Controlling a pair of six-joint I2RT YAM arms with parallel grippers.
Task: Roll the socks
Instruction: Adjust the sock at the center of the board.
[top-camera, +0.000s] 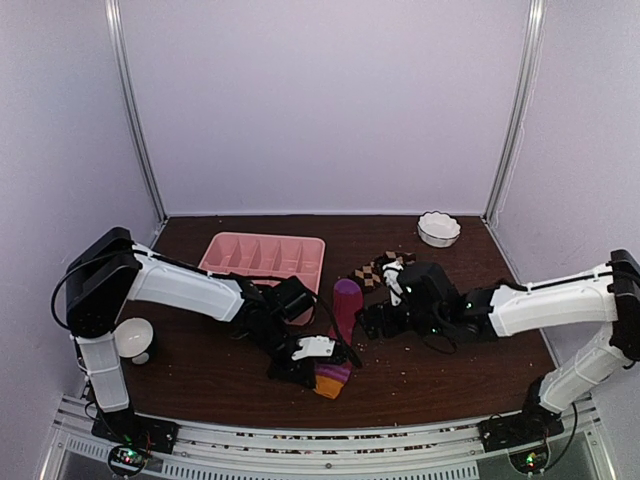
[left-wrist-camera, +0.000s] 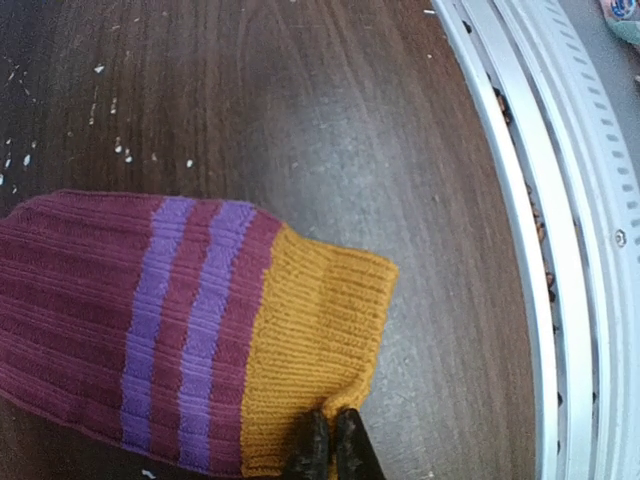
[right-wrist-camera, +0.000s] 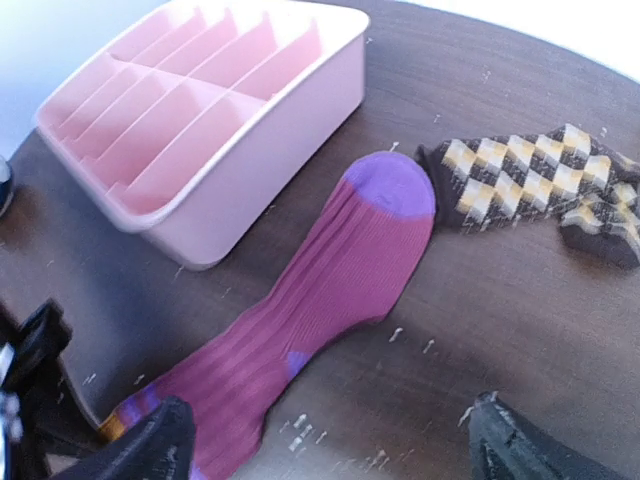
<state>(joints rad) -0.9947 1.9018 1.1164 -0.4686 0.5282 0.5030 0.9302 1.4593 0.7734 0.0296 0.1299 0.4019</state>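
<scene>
Magenta sock (right-wrist-camera: 330, 290) (purple toe) beside checkered sock (right-wrist-camera: 520, 180), the 2 unrolled.

Top view: high above near edge, whole table (top-camera: 460, 375). Wrist views: close, downward; seemingly share pink sock (right-wrist-camera: 330, 280).

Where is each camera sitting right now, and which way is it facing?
Top external: above and behind the bases, looking down on the table; both arms show, meeting at the pink sock.
Left wrist: close over the table's near edge, looking down at the sock's orange cuff; the left gripper shows shut, pinching it.
Right wrist: low, facing across the table toward the tray and checkered sock; the open right gripper shows at the bottom corners.
Shared: the pink sock appears in all three.
</scene>
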